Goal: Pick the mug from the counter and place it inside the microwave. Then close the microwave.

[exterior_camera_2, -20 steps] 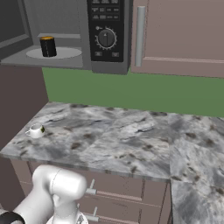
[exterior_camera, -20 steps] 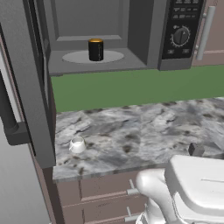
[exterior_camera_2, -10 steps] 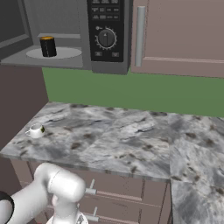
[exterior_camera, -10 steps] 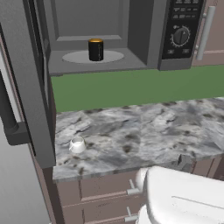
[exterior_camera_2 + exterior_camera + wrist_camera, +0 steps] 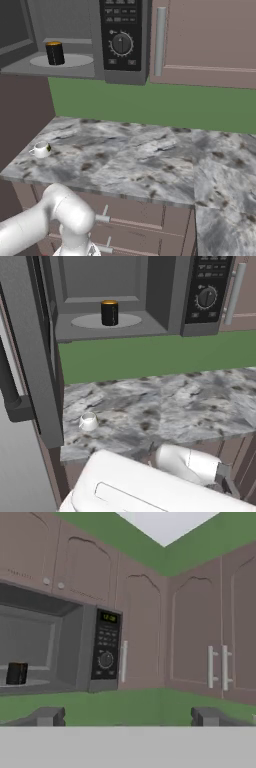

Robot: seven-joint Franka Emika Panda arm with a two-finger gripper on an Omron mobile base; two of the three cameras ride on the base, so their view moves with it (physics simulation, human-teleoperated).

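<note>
Mug [image 5: 109, 312] stands upright on the turntable [image 5: 127, 321] inside the microwave [image 5: 120, 45], whose door [image 5: 30, 351] hangs open. Gripper [image 5: 128, 717] fingers are spread wide, holding nothing.

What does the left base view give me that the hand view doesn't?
Left base view alone: the open microwave door, the marbled counter and a small white cup near its left edge. Hand view alone: two cabinet handles. Both: the gripper, the microwave with the black mug on its turntable, and the dial panel.
</note>
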